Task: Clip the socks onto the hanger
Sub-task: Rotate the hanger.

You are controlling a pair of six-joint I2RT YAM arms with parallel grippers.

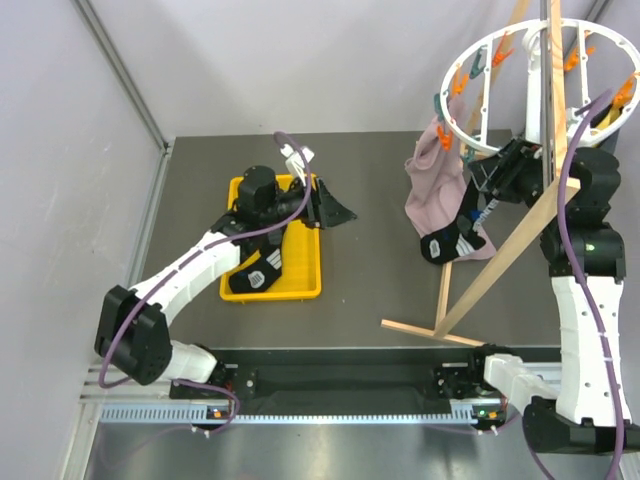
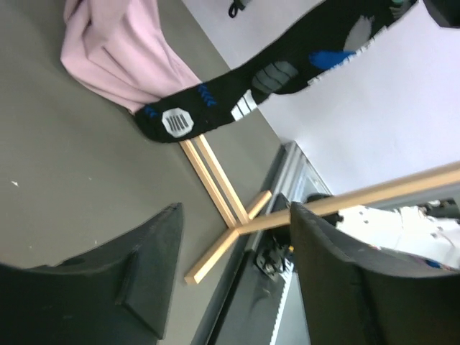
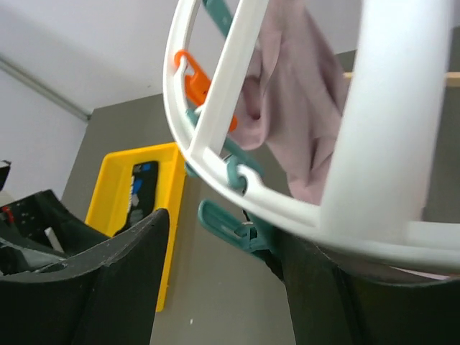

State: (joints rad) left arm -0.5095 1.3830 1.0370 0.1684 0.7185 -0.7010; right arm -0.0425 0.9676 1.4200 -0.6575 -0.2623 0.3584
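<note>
One black sock with grey and white patches (image 1: 450, 243) hangs from a teal clip (image 3: 241, 231) on the white ring hanger (image 1: 480, 47). It hangs beside a pink garment, its toe well above the table. It crosses the top of the left wrist view (image 2: 251, 86). The other sock (image 1: 255, 278) lies in the yellow tray (image 1: 300, 292), and shows in the right wrist view (image 3: 141, 192). My right gripper (image 1: 485, 188) is open under the ring's rim (image 3: 388, 144), its fingers either side of that teal clip. My left gripper (image 1: 335, 207) is open and empty above the tray's right edge.
The pink garment (image 1: 435, 175) hangs from the ring's left side. The hanger's light wooden frame (image 1: 500, 262) slants across the right half, its foot (image 2: 215, 188) lying on the table. Orange clips (image 3: 192, 80) sit around the rim. Grey walls stand at the back and left.
</note>
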